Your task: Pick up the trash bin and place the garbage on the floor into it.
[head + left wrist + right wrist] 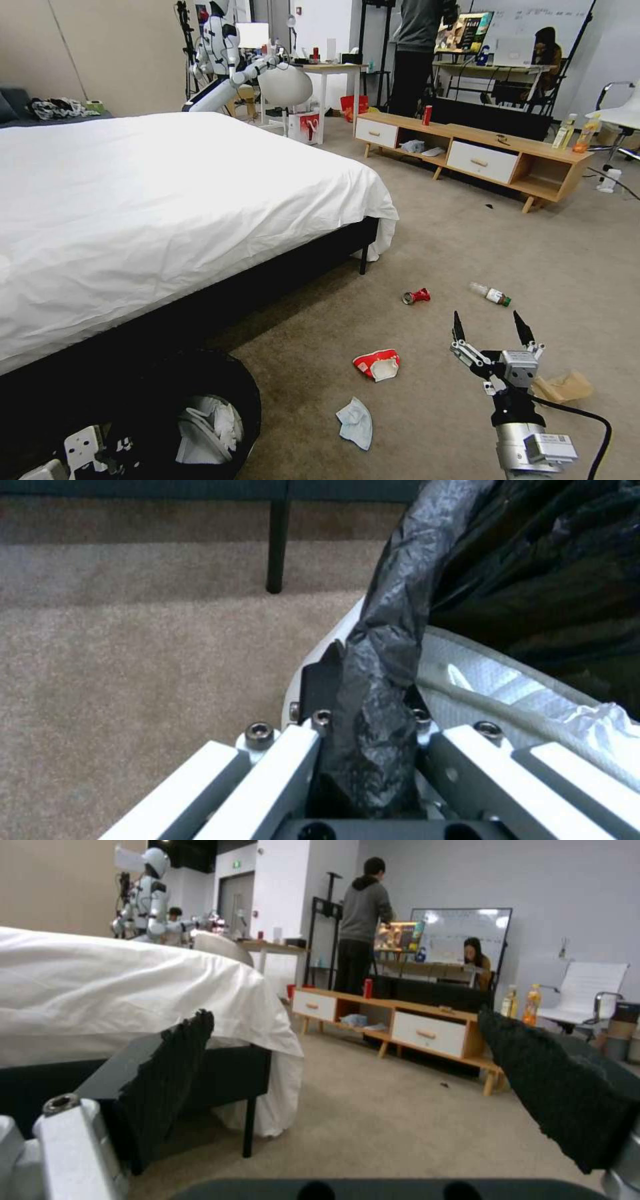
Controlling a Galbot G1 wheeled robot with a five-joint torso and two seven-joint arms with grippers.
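left gripper (363, 760) clamped on black bag rim of trash bin (230, 383) at bed's foot, tissue inside, right gripper (493, 333) spread wide above carpet (427, 220), garbage ahead: tissue (355, 421), red-and-white packet (377, 365), crushed can (416, 296), green-capped bottle (490, 293), tan paper bag (563, 387) beside wrist

Open carpet (427, 220) surrounds the litter; the bed (167, 200) walls off the left.
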